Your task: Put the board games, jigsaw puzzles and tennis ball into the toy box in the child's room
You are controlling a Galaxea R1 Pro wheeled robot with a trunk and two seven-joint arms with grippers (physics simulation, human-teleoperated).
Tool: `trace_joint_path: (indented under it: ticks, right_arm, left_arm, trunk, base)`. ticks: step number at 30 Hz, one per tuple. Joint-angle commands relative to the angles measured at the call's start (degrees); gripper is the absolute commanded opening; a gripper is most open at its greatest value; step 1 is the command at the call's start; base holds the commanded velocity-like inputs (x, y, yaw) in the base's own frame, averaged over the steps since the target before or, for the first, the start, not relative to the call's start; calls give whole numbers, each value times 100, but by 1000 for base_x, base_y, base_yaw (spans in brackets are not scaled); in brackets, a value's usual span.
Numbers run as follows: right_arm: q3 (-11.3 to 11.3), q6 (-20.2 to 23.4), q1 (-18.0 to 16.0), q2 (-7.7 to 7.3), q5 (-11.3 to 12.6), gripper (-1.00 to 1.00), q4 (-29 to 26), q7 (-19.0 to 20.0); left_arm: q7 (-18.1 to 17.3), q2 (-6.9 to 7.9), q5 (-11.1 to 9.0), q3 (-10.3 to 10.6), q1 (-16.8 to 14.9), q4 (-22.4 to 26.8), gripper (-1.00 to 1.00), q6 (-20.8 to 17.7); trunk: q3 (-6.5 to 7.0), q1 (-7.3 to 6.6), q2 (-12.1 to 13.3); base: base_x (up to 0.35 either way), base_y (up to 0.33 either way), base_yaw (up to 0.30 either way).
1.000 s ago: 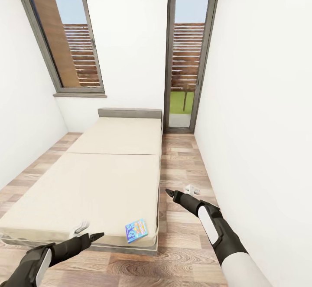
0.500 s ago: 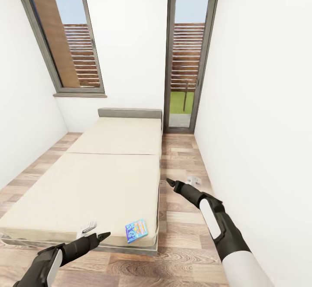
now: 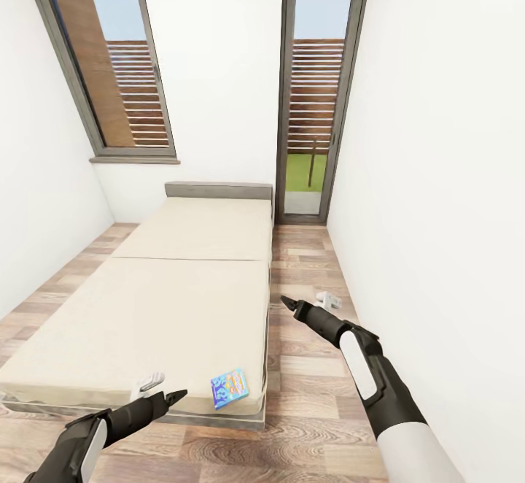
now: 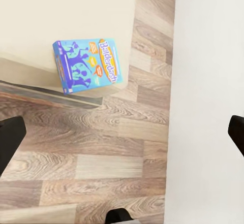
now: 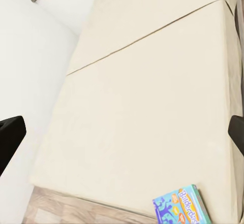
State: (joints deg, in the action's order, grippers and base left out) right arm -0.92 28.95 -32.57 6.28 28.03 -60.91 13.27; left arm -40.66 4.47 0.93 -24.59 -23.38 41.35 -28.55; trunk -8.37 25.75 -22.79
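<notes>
Near the foot corner of the bed (image 3: 168, 300), a blue board game (image 3: 230, 388) lies flat on the cream mattress beside the wood-plank floor (image 3: 306, 424), with nothing over it. Both the left gripper (image 3: 177, 395) and right gripper (image 3: 286, 303) hold nothing, their fingers (image 4: 10, 142) spread wide. Since a second ago, the right arm has edged forward and the left arm has moved to the right.
</notes>
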Motion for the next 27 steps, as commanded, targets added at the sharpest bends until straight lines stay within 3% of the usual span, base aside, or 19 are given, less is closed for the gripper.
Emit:
trace_joint_path:
  ticks: [1, 19, 27]
  right_arm:
    - [-11, 35, -5, 1, 34, 100, -3, 5]
    - [-5, 55, -4, -4, 53, 100, -8, -7]
    - [-7, 65, -4, -4, 53, 100, -20, -8]
  left_arm:
    - [-31, -6, 10, -21, -6, 5, 100, -34]
    - [-30, -28, 13, -19, -8, -2, 100, 231]
    - [-36, -29, 16, -19, -3, -5, 100, 242]
  trunk:
    - [-12, 4, -12]
    - [-12, 4, -12]
    - [-156, 179, -333]
  base:
    - [0, 0, 0]
    - [0, 0, 0]
    - [0, 0, 0]
